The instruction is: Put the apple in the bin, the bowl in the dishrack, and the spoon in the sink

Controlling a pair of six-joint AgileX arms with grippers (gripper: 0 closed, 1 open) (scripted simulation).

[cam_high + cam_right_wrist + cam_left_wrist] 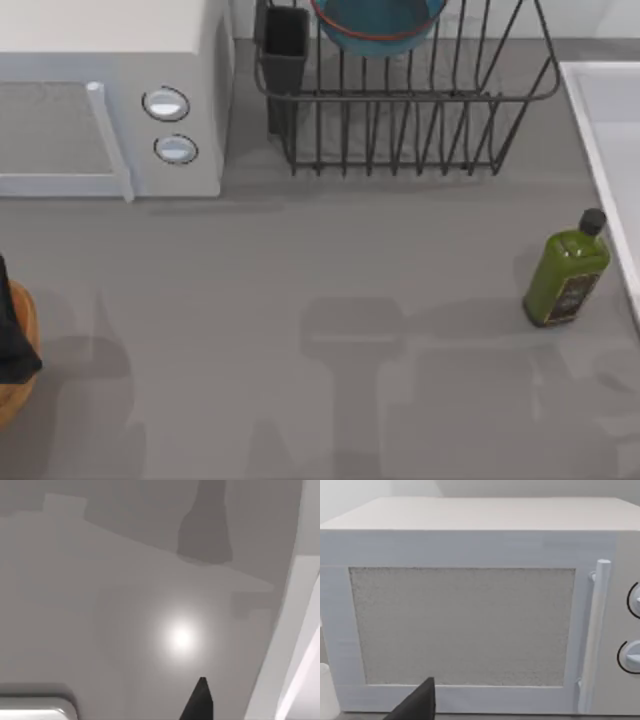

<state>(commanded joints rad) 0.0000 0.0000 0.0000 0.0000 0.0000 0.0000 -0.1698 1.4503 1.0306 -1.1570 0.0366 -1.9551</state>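
The teal-blue bowl (375,25) sits inside the black wire dishrack (420,120) at the back of the table. The orange-brown bin (12,405) is at the left edge, and my left gripper (15,345) hangs over it as a dark shape. The sink (592,140) runs along the right edge. In the right wrist view my right gripper (200,702) is above a pale grey surface beside the sink's white rim (295,630). A smooth white rounded end (35,710), probably the spoon, lies there. The apple is out of view.
A white microwave (110,100) with two knobs stands at the back left, and its door (465,625) faces the left wrist camera. A green oil bottle (565,270) stands near the sink. A dark cutlery cup (285,45) sits at the rack's left corner.
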